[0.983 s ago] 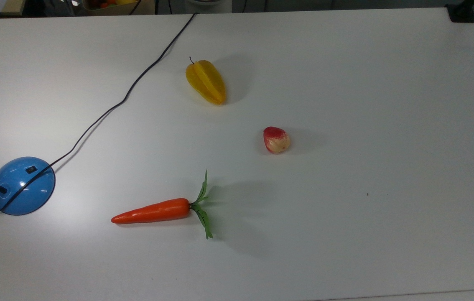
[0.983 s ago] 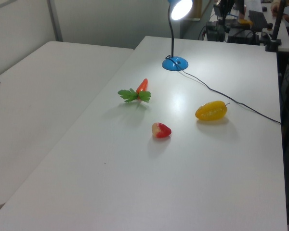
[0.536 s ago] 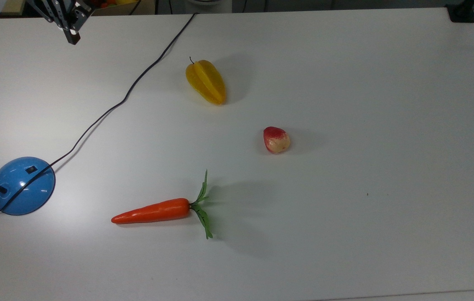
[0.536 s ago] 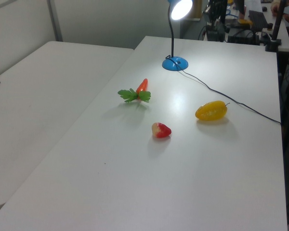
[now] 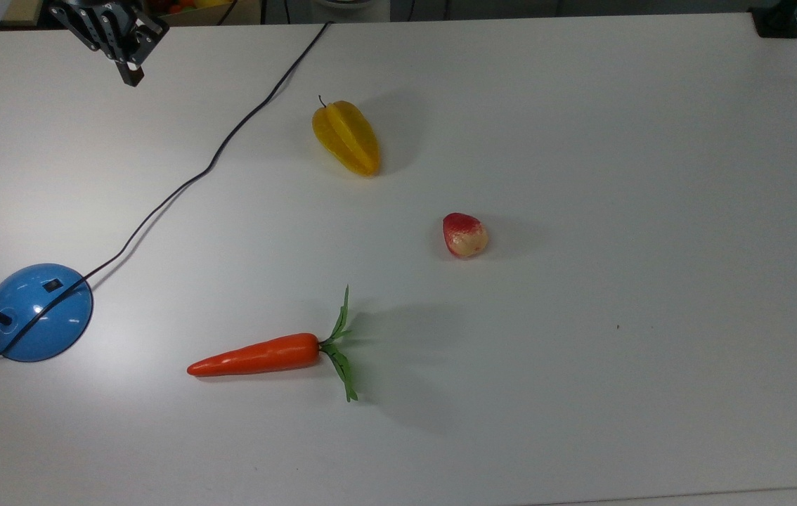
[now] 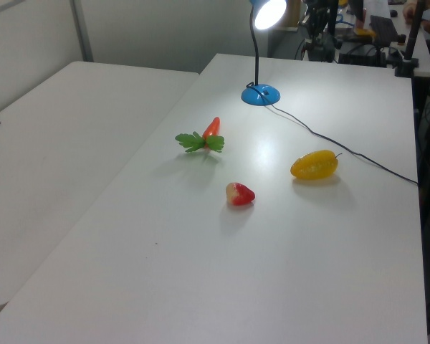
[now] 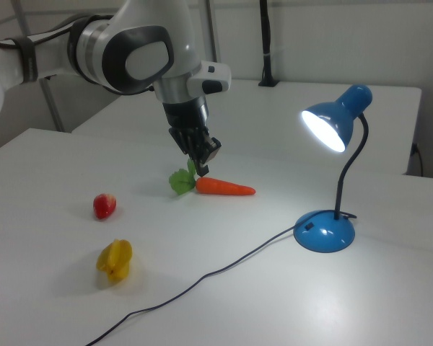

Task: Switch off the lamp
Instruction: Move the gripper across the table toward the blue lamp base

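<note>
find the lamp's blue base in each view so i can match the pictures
Top view: the lamp's blue base sits near the top view's left edge, below the middle.
Left view: the base is at the table's far end, above centre, under the lit shade.
Right view: the base is right of centre, low in the picture.
Shared landmark: the carrot lies nearby.

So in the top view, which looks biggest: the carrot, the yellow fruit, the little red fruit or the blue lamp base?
Largest to smallest in the top view:
1. carrot, longest with its leaves
2. lamp base
3. yellow fruit
4. red fruit
Base looks clearly bigger than yellow fruit.
</note>
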Controlling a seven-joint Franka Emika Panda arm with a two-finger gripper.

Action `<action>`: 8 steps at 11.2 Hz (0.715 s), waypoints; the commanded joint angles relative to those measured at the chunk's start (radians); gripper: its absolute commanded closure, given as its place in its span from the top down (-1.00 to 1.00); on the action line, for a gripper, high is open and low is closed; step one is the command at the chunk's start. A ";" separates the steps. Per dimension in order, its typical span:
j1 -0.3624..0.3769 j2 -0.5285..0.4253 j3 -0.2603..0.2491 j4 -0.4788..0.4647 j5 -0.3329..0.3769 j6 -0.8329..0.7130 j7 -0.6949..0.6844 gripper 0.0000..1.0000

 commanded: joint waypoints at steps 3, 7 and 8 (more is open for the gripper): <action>0.002 0.003 -0.001 -0.016 0.025 0.013 0.035 -1.00; -0.024 0.058 -0.015 -0.019 0.019 0.129 0.010 -1.00; -0.038 0.087 -0.018 -0.010 0.018 0.166 0.008 -1.00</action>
